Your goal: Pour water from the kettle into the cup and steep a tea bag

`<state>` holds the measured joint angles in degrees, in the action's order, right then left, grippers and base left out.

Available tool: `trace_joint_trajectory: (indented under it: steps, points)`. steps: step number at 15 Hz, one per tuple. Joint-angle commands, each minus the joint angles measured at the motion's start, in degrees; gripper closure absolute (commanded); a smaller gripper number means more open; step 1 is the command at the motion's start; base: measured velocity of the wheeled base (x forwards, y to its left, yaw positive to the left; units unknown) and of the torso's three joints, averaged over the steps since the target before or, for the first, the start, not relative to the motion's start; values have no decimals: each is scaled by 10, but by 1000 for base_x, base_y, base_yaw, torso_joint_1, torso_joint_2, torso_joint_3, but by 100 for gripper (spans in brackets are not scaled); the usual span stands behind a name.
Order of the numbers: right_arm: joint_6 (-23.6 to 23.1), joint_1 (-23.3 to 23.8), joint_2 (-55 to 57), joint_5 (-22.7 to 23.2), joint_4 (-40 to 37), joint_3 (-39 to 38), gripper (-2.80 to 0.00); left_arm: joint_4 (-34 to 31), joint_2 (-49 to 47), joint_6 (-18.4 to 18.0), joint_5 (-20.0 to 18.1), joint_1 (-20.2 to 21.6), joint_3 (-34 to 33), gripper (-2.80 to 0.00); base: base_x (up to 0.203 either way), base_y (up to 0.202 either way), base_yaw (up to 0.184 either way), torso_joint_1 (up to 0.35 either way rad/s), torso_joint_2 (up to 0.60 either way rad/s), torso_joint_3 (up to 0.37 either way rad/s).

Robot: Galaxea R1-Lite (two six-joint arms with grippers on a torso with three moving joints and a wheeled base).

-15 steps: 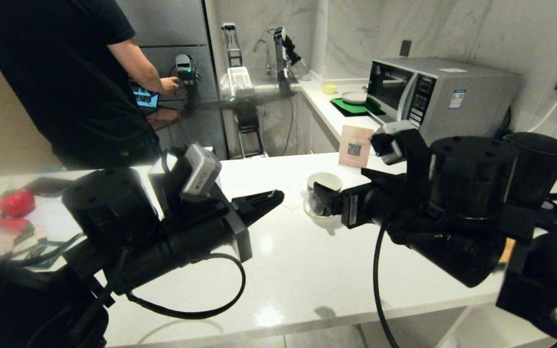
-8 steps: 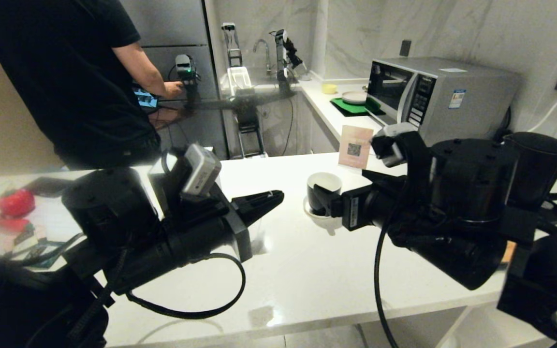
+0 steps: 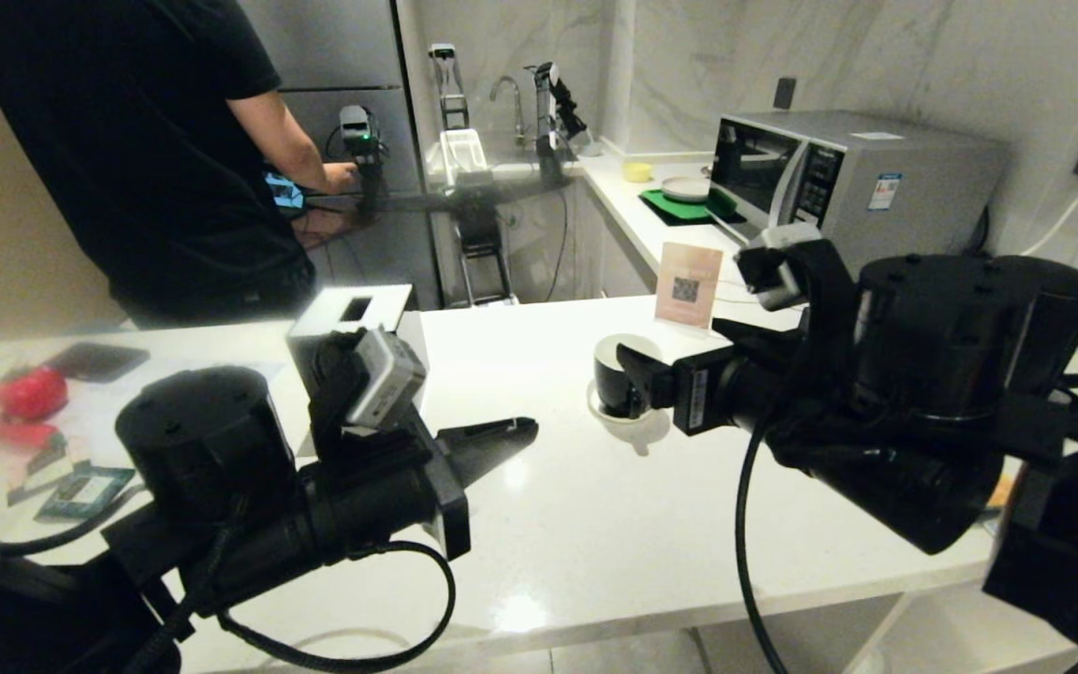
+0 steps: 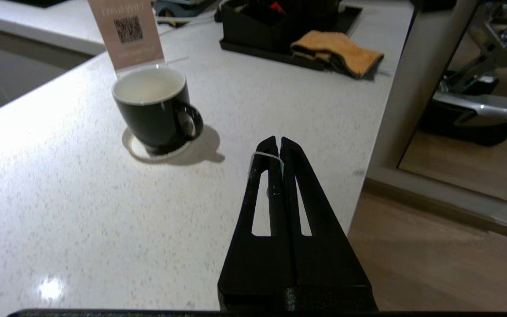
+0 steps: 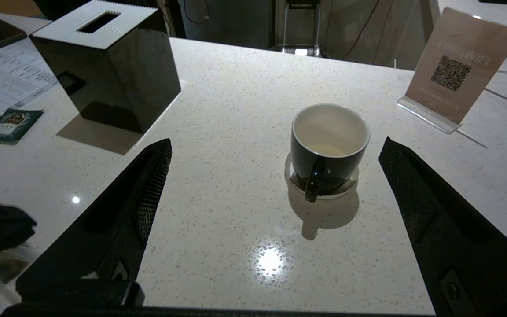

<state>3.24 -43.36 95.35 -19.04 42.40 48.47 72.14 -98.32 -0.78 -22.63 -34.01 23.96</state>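
The glossy black cup [image 5: 329, 147] sits on its white saucer [image 5: 352, 178] on speckled stone, between the right gripper's [image 5: 275, 149] spread jaws. At its eight o'clock in the head view, the left gripper [image 4: 275, 141] pinches a thin white string [image 4: 266, 154].

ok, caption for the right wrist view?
Open right tool framing black cup on its saucer, countertop.

The cup [image 3: 616, 378] sits on its saucer [image 3: 637, 429] mid-counter [image 3: 595, 524]; QR card [image 3: 688, 284] just behind it; tissue box [image 3: 349, 316] to the left w/ a sachet [image 3: 80, 489] further left; kettle [image 3: 1063, 309] far right (partly hidden by the right arm); microwave [image 3: 838, 183] behind on the rear counter; a person [image 3: 155, 159] stands back-left.
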Motion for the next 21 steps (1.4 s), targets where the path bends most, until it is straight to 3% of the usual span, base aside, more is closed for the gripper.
trace_joint_trajectory:
  steps: [1,5,9,10,15,18,21]
  points:
    - [-1,9,-9,-1,3,0,-280,4,5,-1,-1,0,-14,0,0,0,0,0,0,0]
    - [-5,47,-18,-2,3,1,-280,3,4,-2,-3,-1,-16,0,0,0,0,0,0,0]
    - [-36,114,-26,-2,5,3,-280,3,2,-2,-3,-1,-15,0,0,0,0,0,0,0]
    - [-38,130,-30,-2,4,4,0,3,3,-2,-3,-1,-15,0,0,0,0,0,0,0]
    - [-38,227,-79,-1,12,-38,0,4,6,-1,-2,-1,-16,0,0,0,0,0,0,0]
    - [-50,325,-108,-1,102,-122,0,3,4,-1,-2,-1,-16,0,0,0,0,0,0,0]
    - [-75,369,-162,0,190,-230,0,3,3,-1,-2,-1,-23,0,0,0,0,0,0,0]
